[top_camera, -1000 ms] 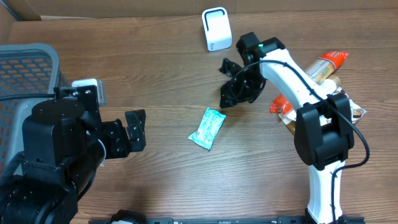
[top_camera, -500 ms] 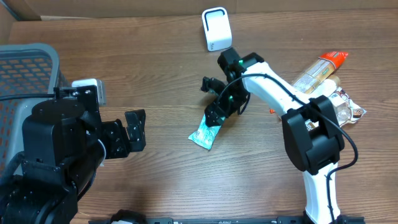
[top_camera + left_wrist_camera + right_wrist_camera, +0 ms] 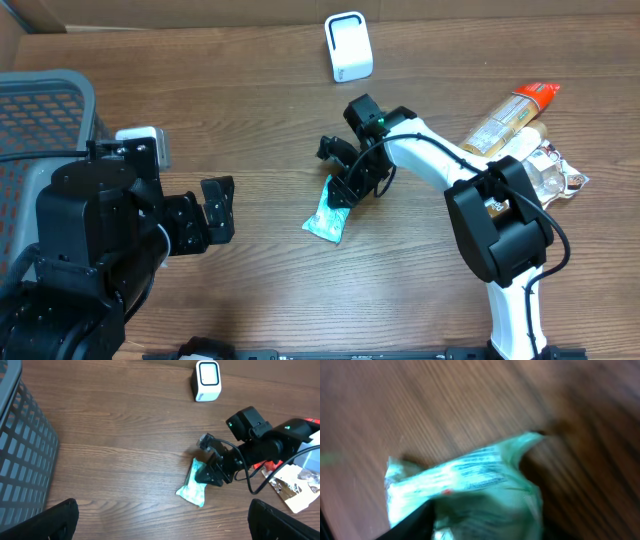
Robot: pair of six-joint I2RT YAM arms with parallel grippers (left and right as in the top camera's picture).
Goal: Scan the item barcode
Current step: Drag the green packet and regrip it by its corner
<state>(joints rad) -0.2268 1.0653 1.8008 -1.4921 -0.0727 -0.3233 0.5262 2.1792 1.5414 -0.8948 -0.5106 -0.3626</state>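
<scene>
one teal packet (image 3: 325, 218) lying flat mid table (image 3: 250, 110), short of the white scanner (image 3: 348, 47). sits under the right pincer (image 3: 340, 185), set on its upper end for a lift; cannot tell if clamped, wrist view blurred. left pincer (image 3: 215, 210) spread wide, idle by grey basket (image 3: 40, 110). wood grain, snacks (image 3: 520, 115) far right.

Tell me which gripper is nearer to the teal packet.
Right. The right gripper sits at one end of the teal packet; the left gripper hangs apart from it, by the basket.
</scene>
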